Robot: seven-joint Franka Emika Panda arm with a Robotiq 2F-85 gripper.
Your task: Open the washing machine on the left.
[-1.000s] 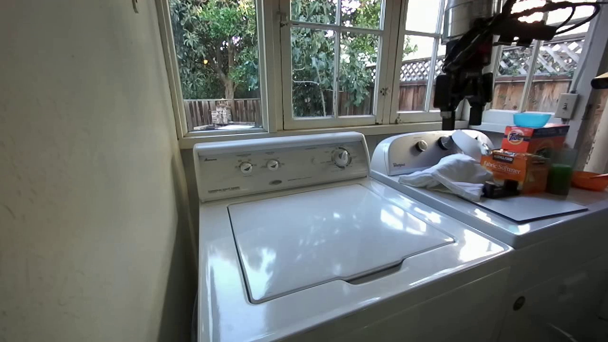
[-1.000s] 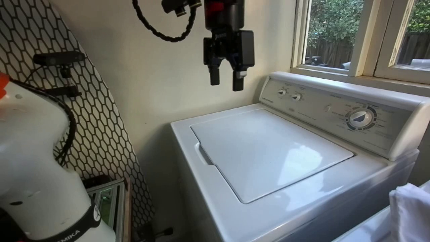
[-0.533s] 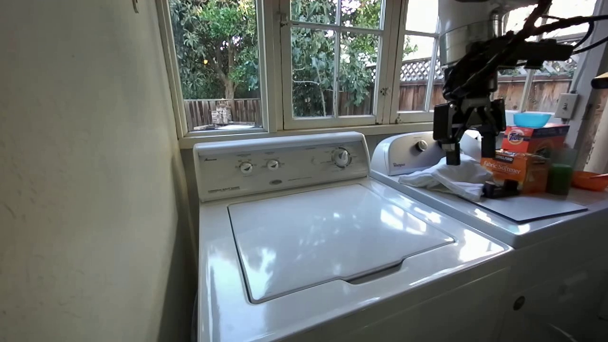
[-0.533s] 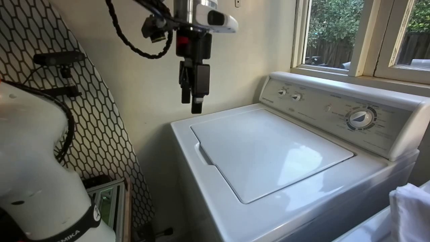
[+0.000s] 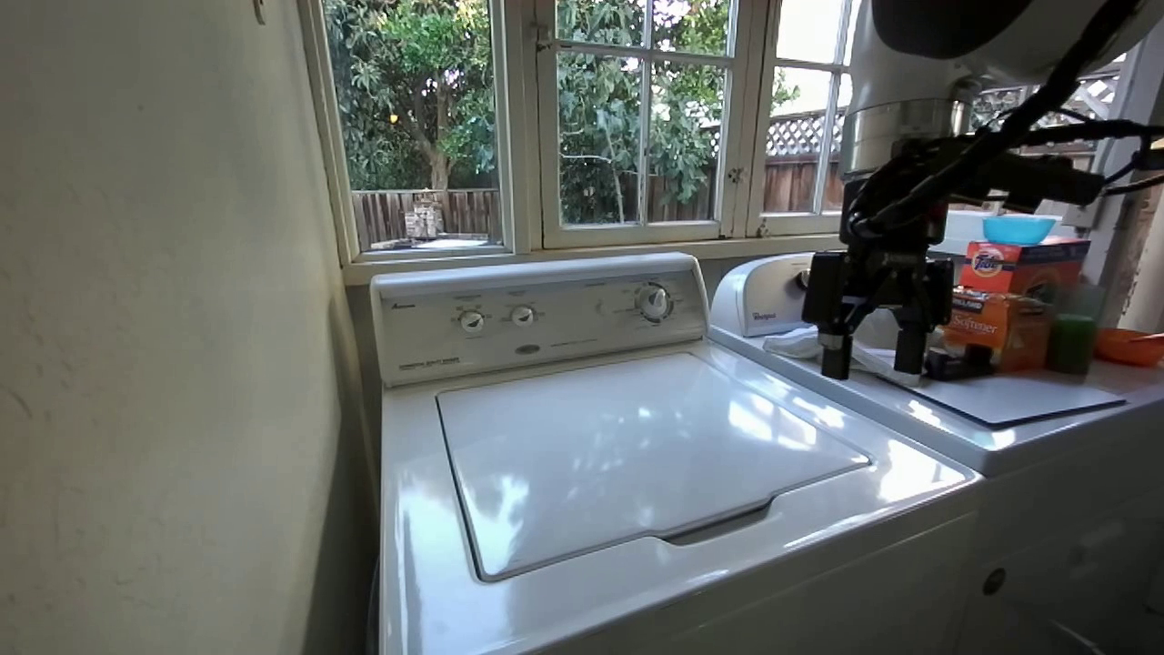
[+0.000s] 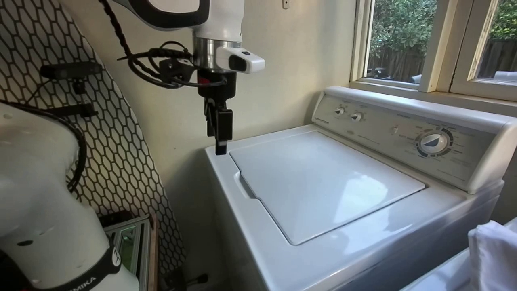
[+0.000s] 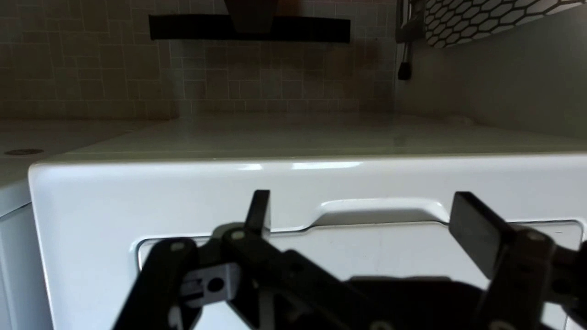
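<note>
The washing machine (image 5: 582, 582) is white and top-loading, with a rear control panel (image 6: 375, 125) carrying several knobs. Its flat lid (image 5: 637, 446) lies down in both exterior views, so the drum is hidden. A shallow handle recess (image 6: 244, 186) is cut at the lid's front edge. My gripper (image 5: 873, 359) points downward and hangs in the air above the machine, touching nothing that I can see. In the wrist view the gripper (image 7: 362, 192) has its fingers wide apart with nothing held, and the recess (image 7: 378, 214) shows between them, farther down.
Beside the machine stands a second white appliance (image 5: 955, 437). A white cloth (image 5: 796, 344), orange boxes (image 5: 1000, 327), a blue bowl (image 5: 1017, 229) and a green cup (image 5: 1071, 341) are on it. A plain wall (image 5: 182, 364) runs along the machine's opposite side.
My gripper has come down steadily toward the washing machine, shifting leftward in an exterior view, and its wrist has turned. The lid has stayed as it was, and the fingers remain apart.
</note>
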